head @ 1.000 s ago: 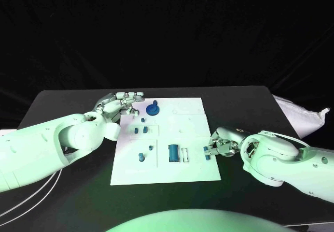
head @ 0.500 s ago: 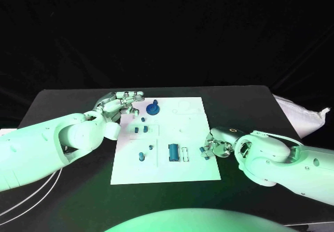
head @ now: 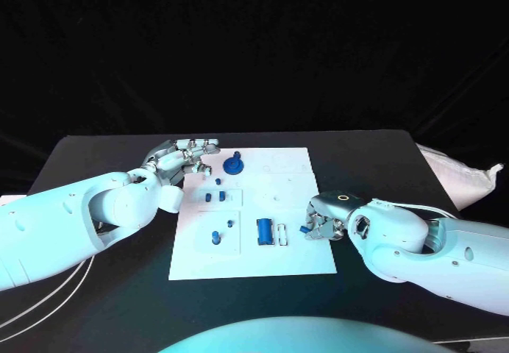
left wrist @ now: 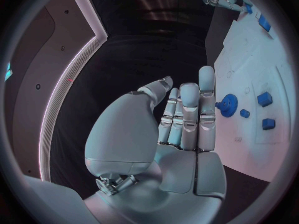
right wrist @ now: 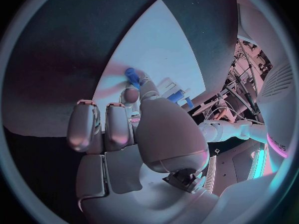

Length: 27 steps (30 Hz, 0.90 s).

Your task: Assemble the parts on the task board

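The white task board [head: 292,187] lies mid-table. On it are a blue gear [head: 233,165], two small blue blocks [head: 215,197], a blue peg [head: 216,237] and a blue cylinder [head: 263,231] beside a white piece [head: 282,234]. My right hand [head: 322,220] hangs over the board's right edge and pinches a small blue part [right wrist: 132,77] between thumb and finger. By the board's far left corner my left hand [head: 187,157] holds nothing, its fingers [left wrist: 187,109] straight. The left wrist view shows the gear [left wrist: 228,105] and the blocks [left wrist: 264,99] just beyond those fingers.
A white bag [head: 463,176] lies at the table's right edge. White cables [head: 43,294] run past the table's near left side. Black tabletop surrounds the board on all sides.
My right hand has moved slightly left with the small blue part, still over the board's right edge. The left hand has stayed in place.
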Each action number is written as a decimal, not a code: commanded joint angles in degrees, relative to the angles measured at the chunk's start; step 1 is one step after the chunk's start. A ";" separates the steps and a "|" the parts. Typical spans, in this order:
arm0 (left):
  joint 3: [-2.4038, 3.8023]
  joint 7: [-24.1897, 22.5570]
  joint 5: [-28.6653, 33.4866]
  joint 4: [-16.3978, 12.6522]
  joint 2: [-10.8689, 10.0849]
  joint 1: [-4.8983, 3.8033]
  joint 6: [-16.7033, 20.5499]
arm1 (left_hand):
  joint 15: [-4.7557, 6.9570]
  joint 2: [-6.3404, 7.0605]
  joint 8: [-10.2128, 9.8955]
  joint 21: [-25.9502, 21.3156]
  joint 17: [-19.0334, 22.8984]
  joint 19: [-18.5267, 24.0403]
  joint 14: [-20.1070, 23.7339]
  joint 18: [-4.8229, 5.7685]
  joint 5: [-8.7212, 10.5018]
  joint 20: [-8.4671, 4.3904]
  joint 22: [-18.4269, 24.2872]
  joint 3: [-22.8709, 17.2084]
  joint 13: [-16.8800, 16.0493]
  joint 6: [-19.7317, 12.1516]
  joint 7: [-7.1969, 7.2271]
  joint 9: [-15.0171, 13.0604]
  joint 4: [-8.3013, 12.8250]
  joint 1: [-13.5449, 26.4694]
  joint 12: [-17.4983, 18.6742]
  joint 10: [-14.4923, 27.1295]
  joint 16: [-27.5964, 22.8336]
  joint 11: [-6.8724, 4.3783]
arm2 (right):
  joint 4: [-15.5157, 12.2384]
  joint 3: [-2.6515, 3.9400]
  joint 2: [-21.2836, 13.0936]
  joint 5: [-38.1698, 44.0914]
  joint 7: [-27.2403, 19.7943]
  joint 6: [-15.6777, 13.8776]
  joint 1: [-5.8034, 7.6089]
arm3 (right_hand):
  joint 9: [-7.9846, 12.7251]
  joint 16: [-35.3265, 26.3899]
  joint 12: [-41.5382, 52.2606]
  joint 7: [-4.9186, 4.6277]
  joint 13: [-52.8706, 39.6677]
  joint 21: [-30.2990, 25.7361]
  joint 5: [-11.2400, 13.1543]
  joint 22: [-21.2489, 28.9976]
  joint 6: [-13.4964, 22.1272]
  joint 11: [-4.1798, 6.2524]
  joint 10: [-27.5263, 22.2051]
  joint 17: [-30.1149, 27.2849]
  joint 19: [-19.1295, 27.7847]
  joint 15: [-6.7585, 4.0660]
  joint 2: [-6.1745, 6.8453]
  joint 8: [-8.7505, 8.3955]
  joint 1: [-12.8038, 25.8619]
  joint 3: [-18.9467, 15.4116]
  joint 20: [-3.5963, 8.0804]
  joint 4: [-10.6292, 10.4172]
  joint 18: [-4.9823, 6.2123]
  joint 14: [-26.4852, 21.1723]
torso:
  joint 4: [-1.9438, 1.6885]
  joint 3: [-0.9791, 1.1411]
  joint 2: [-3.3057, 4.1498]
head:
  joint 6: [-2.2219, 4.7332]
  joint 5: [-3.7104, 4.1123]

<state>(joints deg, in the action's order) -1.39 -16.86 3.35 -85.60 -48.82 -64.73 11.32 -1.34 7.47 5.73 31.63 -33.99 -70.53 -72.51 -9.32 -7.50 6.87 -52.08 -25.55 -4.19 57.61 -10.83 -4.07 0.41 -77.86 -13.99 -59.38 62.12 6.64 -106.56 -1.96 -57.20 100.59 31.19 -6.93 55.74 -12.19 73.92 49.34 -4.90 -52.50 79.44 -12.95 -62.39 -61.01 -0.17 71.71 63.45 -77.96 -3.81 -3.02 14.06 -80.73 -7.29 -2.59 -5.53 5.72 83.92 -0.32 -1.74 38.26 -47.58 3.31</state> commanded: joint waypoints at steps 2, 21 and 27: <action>0.04 -0.32 -0.18 -0.18 0.01 0.01 -1.01 | -0.17 -0.51 0.35 -0.23 0.09 -0.28 0.34 -1.10 0.13 0.19 0.08 0.36 0.07 -0.27 0.01 0.05 0.01 -0.10 -0.36 0.32 0.26 0.11 | 0.83 -0.91 0.07 0.47 2.00 4.71 -1.13 | 0.52 0.11 -0.13 0.37 -0.28 -0.03 0.46 -0.49 -0.67 0.35 0.00 0.47 0.01 -0.31 -1.92 -1.15 -2.38 2.83 0.32 0.76 -0.53 1.95 | 0.11 0.04 0.02 | -0.02 -0.10; 0.04 -0.29 -0.18 -0.16 0.03 0.02 -0.97 | -0.16 -0.57 0.38 -0.27 0.14 -0.29 0.37 -1.11 0.10 0.18 0.10 0.35 0.07 -0.28 0.02 0.04 0.10 -0.23 -0.45 0.39 0.28 0.10 | -2.30 -0.65 -1.43 -20.60 -1.06 -13.46 -0.13 | 0.19 0.48 0.10 0.52 -1.41 0.22 0.50 -1.08 -1.56 0.30 1.51 1.57 -0.42 -0.29 2.40 -2.59 5.34 24.16 0.47 -0.94 -0.61 2.20 | 0.00 0.03 0.04 | -0.15 -0.35; 0.04 -0.28 -0.18 -0.19 0.03 0.02 -0.96 | -0.16 -0.57 0.38 -0.27 0.14 -0.29 0.37 -1.11 0.10 0.18 0.10 0.35 0.07 -0.28 0.02 0.04 0.10 -0.23 -0.45 0.39 0.28 0.10 | -2.49 -0.63 -0.83 -25.74 -1.37 -13.45 -0.02 | -0.15 0.74 0.83 0.41 -2.15 0.39 -0.03 -1.47 -1.94 0.30 2.11 2.02 -0.62 -0.28 4.47 -2.53 8.86 26.65 0.44 -2.08 -0.69 2.31 | 0.05 0.01 0.03 | -0.23 -0.45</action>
<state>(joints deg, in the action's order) -1.39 -16.84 3.35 -85.64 -48.85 -64.72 11.30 -1.34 7.47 5.73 31.63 -33.94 -70.53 -72.51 -9.32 -7.50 6.87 -52.03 -25.55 -4.19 57.61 -10.83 -4.07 0.41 -77.86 -14.21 -59.38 62.12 6.64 -108.92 -2.58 -58.20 80.04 30.74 -18.84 55.72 -11.10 74.50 49.99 -4.48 -54.58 79.44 -12.81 -63.82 -62.67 0.16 73.66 65.43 -78.30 -3.81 1.47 11.39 -72.43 19.05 -2.24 -7.69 5.72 83.92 -0.34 -1.72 38.29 -47.80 2.88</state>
